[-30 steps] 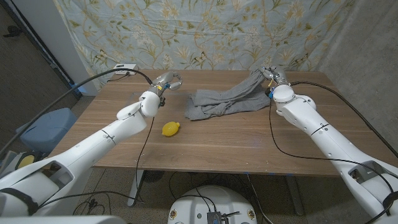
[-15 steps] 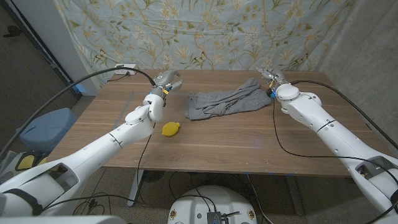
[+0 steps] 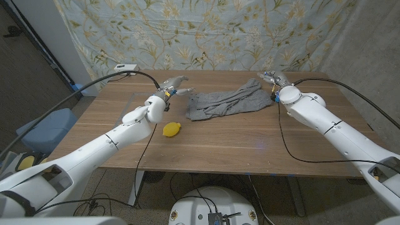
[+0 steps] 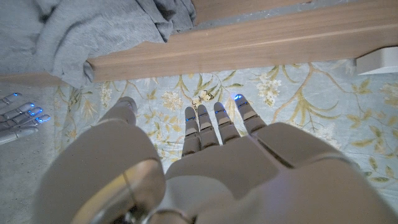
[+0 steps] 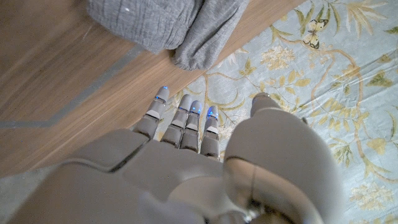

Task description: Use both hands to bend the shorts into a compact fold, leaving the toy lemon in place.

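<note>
Left hand (image 3: 173, 83) empty, fingers spread | right hand (image 3: 271, 79) empty, fingers apart | shorts (image 3: 226, 102) rumpled, unfolded | toy lemon (image 3: 172, 129) untouched | fold pending

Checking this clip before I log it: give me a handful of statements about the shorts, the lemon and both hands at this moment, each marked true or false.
1. The grey shorts lie crumpled on the table, not yet folded. True.
2. The left hand grips the shorts. False: it is open, just off their near end, holding nothing.
3. The toy lemon lies on bare wood, apart from the shorts. True.
4. The right hand holds the lemon. False: it is open and empty at the far end of the shorts.
5. The lemon sits on top of the shorts. False: it lies on the wood, nearer the robot than the shorts.
</note>
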Action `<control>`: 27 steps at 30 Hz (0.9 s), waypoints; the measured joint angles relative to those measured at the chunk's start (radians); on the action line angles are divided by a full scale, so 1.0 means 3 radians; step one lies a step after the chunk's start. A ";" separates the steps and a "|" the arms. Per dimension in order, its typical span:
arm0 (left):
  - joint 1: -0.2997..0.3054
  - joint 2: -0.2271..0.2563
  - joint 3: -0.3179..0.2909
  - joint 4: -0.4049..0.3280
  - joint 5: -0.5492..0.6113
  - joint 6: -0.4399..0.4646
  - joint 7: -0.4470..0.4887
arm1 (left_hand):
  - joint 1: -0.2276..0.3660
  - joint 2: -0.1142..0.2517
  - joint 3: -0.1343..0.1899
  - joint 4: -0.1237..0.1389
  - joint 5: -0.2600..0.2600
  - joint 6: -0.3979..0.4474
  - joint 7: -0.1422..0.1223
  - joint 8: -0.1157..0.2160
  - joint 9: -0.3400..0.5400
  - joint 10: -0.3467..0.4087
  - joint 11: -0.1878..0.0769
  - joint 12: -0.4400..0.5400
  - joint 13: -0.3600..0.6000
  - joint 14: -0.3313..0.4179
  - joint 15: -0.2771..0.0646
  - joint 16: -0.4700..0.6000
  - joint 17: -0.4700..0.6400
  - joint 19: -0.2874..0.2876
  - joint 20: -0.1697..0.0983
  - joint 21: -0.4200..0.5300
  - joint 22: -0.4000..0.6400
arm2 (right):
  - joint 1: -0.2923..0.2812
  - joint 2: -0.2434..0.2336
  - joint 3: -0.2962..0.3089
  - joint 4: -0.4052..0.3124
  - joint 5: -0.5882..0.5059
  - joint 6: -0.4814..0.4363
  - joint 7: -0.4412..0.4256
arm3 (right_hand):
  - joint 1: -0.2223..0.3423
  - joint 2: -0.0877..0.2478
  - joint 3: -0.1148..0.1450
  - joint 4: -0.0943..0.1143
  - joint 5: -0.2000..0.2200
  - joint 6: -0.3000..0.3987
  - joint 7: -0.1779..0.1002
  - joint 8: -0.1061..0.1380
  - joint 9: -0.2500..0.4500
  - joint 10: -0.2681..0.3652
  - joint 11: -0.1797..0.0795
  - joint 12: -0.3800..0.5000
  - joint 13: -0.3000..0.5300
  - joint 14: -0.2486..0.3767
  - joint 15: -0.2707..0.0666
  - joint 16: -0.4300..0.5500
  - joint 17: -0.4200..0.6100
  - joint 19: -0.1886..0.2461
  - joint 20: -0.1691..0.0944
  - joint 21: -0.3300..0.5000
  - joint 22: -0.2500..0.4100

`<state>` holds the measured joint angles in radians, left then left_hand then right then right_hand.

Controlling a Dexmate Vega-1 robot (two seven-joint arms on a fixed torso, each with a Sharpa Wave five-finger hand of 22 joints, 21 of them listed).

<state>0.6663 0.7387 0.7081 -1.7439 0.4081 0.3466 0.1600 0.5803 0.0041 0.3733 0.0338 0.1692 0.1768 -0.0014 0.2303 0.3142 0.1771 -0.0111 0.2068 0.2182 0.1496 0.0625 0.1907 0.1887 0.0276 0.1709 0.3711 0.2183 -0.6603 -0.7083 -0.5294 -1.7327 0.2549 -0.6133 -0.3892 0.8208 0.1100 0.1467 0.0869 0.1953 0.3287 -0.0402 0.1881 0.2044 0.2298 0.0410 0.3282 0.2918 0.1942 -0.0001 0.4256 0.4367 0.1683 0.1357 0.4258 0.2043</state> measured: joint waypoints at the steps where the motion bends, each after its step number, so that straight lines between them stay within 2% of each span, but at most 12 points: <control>1: 0.0000 0.0015 0.0000 -0.0003 -0.0029 -0.0036 -0.0055 | -0.0003 -0.0003 -0.0015 0.0001 0.0000 -0.0024 -0.0002 -0.0021 -0.0015 -0.0025 0.0011 -0.0008 0.0000 -0.0023 -0.0001 0.0000 0.0000 -0.0022 0.0003 -0.0015 0.0000 | 0.0004 -0.0014 -0.0030 -0.0031 -0.0052 -0.0079 -0.0016 | -0.0017 -0.0017 0.0000 0.0000 0.0000 -0.0020 -0.0006 0.0000 0.0000 -0.0020 -0.0002 0.0000 -0.0011 -0.0001 0.0001 -0.0012 -0.0007 0.0000 0.0000 0.0000 0.0000; 6: 0.0003 0.0048 -0.0005 -0.0008 -0.0114 -0.0148 -0.0195 | -0.0102 -0.0030 -0.0055 0.0013 0.0016 -0.0118 -0.0050 -0.0102 -0.0096 -0.0167 0.0039 -0.0038 -0.0015 -0.0145 0.0012 -0.0024 0.0000 -0.0095 0.0028 -0.0054 -0.0013 | 0.0017 -0.0043 -0.0116 -0.0123 -0.0172 -0.0298 -0.0060 | -0.0060 -0.0060 -0.0033 0.0005 0.0000 -0.0085 -0.0027 -0.0024 0.0000 -0.0042 -0.0011 -0.0024 -0.0018 -0.0036 0.0000 -0.0051 -0.0035 0.0030 -0.0030 0.0000 -0.0014; 9: 0.0013 0.0064 -0.0019 -0.0005 -0.0198 -0.0248 -0.0270 | -0.0168 0.0037 -0.0086 0.0043 0.0016 -0.0146 -0.0078 -0.0127 -0.0155 -0.0234 0.0062 -0.0038 -0.0016 -0.0246 0.0019 -0.0032 0.0000 -0.0173 0.0068 -0.0089 -0.0016 | 0.0026 -0.0048 -0.0170 -0.0164 -0.0241 -0.0431 -0.0086 | -0.0082 -0.0080 -0.0044 0.0016 0.0000 -0.0118 -0.0023 -0.0024 0.0000 -0.0059 -0.0029 -0.0024 -0.0030 -0.0036 0.0000 -0.0064 -0.0050 0.0074 -0.0009 0.0022 -0.0015; 15: 0.0045 0.0077 -0.0062 0.0104 -0.0379 -0.0444 -0.0397 | -0.0228 0.0097 -0.0086 0.0043 0.0016 -0.0123 -0.0202 -0.0127 -0.0269 -0.0374 -0.0031 -0.0038 -0.0046 -0.0437 -0.0018 -0.0057 -0.0010 -0.0302 0.0080 -0.0154 -0.0031 | 0.0061 -0.0033 -0.0269 -0.0224 -0.0394 -0.0812 -0.0125 | -0.0200 -0.0111 -0.0102 0.0047 0.0000 -0.0193 -0.0029 -0.0024 -0.0016 -0.0078 -0.0024 -0.0048 -0.0047 0.0032 0.0042 -0.0072 -0.0090 0.0193 0.0002 0.0052 -0.0031; 18: 0.0047 0.0078 -0.0062 0.0147 -0.0411 -0.0498 -0.0437 | -0.0250 0.0119 -0.0086 0.0043 0.0016 -0.0102 -0.0254 -0.0127 -0.0302 -0.0397 -0.0053 -0.0038 -0.0046 -0.0473 -0.0029 -0.0057 -0.0023 -0.0315 0.0066 -0.0154 -0.0031 | 0.0087 -0.0016 -0.0320 -0.0237 -0.0433 -0.0939 -0.0122 | -0.0245 -0.0120 -0.0134 0.0051 0.0000 -0.0235 -0.0046 -0.0024 -0.0016 -0.0103 -0.0022 -0.0077 -0.0060 0.0045 0.0054 -0.0077 -0.0103 0.0196 0.0006 0.0052 -0.0037; 20: 0.0047 0.0076 -0.0058 0.0168 -0.0421 -0.0530 -0.0465 | -0.0268 0.0137 -0.0085 0.0043 0.0016 -0.0102 -0.0263 -0.0127 -0.0320 -0.0398 -0.0055 -0.0038 -0.0060 -0.0484 -0.0040 -0.0057 -0.0025 -0.0320 0.0062 -0.0178 -0.0031 | 0.0104 -0.0006 -0.0349 -0.0239 -0.0449 -0.0996 -0.0113 | -0.0261 -0.0133 -0.0134 0.0051 0.0000 -0.0258 -0.0021 -0.0024 -0.0016 -0.0107 -0.0018 -0.0077 -0.0060 0.0045 0.0054 -0.0100 -0.0112 0.0196 0.0006 0.0052 -0.0046; 27: 0.0033 0.0059 -0.0008 0.0266 -0.0426 -0.0612 -0.0530 | -0.0286 0.0155 -0.0094 0.0052 0.0016 -0.0120 -0.0281 -0.0139 -0.0337 -0.0408 -0.0065 -0.0038 -0.0062 -0.0502 -0.0058 -0.0057 -0.0025 -0.0320 0.0062 -0.0179 -0.0031 | 0.0186 0.0017 -0.0466 -0.0236 -0.0496 -0.1248 -0.0023 | -0.0356 -0.0143 -0.0185 0.0079 0.0000 -0.0377 -0.0056 -0.0027 -0.0016 -0.0161 -0.0024 -0.0117 -0.0076 0.0006 0.0090 -0.0156 -0.0141 0.0168 0.0033 0.0031 -0.0046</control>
<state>0.6762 0.7564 0.7058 -1.6641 0.2801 0.1629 0.0009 0.4945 0.0506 0.3450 0.0494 0.1740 0.1407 -0.0857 0.1885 0.2131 0.0546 -0.0306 0.1953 0.1997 -0.0009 0.0451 0.1736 0.1812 -0.0683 0.1894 0.3173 0.2091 -0.6043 -0.7032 -0.6691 -1.8033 0.1061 -0.9877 -0.3961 0.7139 0.0671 0.0911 0.1107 0.1953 0.2156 -0.0571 0.1800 0.1997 0.1817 0.0339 0.2930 0.2691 0.1960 0.0269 0.3789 0.3943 0.2188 0.1455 0.4352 0.1904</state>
